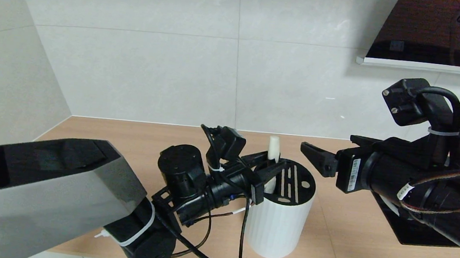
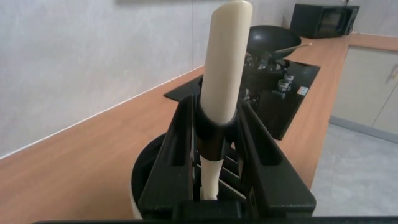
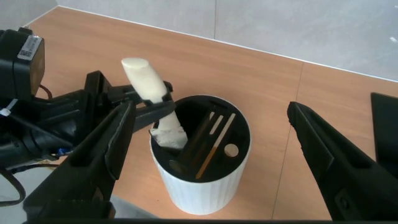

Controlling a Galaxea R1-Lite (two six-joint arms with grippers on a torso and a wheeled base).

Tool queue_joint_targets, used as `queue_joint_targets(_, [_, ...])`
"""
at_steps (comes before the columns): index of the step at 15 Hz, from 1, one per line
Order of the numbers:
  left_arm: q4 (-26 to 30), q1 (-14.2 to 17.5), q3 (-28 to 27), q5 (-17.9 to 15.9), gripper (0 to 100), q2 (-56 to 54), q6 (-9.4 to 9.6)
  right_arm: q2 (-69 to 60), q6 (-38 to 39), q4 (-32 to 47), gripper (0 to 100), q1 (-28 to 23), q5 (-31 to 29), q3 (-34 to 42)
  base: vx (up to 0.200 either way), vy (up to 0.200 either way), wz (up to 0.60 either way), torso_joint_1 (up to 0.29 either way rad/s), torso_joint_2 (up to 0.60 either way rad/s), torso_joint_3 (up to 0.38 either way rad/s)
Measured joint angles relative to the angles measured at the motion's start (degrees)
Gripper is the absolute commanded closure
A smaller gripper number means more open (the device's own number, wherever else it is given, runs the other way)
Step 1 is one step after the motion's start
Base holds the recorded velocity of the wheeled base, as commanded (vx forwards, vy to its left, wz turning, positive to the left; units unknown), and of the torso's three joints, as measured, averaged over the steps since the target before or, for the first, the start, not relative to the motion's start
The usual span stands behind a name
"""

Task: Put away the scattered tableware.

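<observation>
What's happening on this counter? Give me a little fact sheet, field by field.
Holder: white ribbed tub, black slotted top, standing on wooden counter
Utensil: cream handle, nearly upright, lower end inside the holder
Left gripper: opening around the handle
Right gripper: open, empty, beside the holder
Nearby: black cooktop

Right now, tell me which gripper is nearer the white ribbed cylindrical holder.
Left. The left gripper is over the rim of the white ribbed cylindrical holder, opening around a cream-handled utensil. The right gripper hangs open to its right, apart.
</observation>
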Motion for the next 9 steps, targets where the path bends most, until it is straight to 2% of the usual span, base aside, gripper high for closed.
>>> queue_joint_targets(9, [-0.49, -0.22, -0.16, 0.6, 0, -0.41, -0.11, 0.09, 0.0, 0.0, 0, 0.01, -0.02, 0.0, 0.0, 0.0, 0.0, 0.0, 0.0, 0.0])
